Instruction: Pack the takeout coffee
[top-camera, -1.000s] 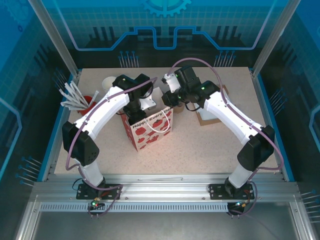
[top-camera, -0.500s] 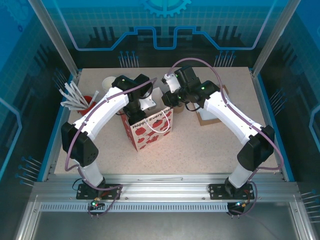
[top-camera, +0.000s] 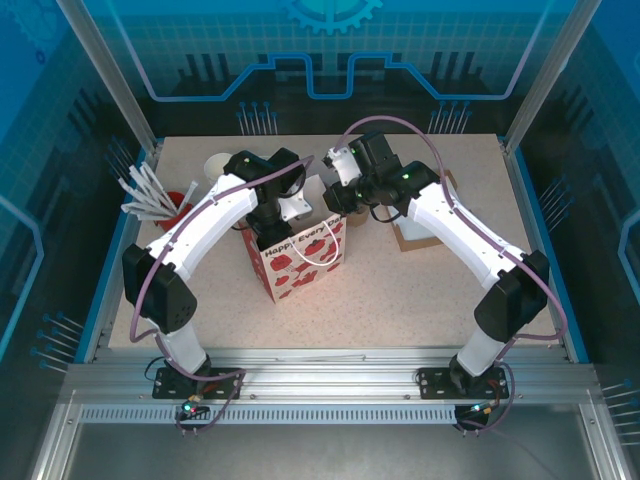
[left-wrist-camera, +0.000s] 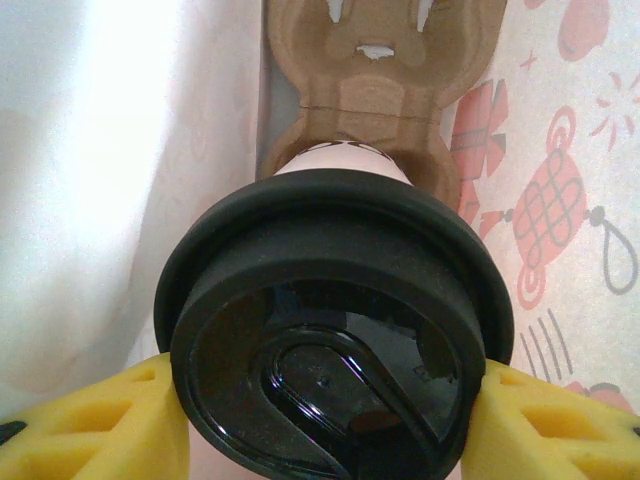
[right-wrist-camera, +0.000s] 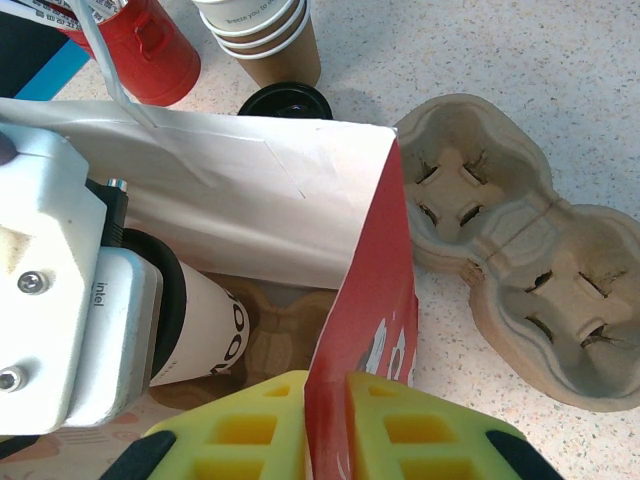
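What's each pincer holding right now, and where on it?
Left pincer grips the takeout coffee on opposite sides at its black lid, inside the paper bag. Right pincer pinches the bag's upper wall edge.

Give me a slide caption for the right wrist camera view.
Right gripper pinches the paper bag at its rim while the takeout coffee is held inside, over a cardboard carrier.

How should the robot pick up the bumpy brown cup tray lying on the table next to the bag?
Probably from straight above. The tray lies flat on the table, cup holes up, beside the bag. Its sides pinch in to a narrow waist in the middle, so a claw could close across that. Its low, sloping outer edge gives little to grab from the side.
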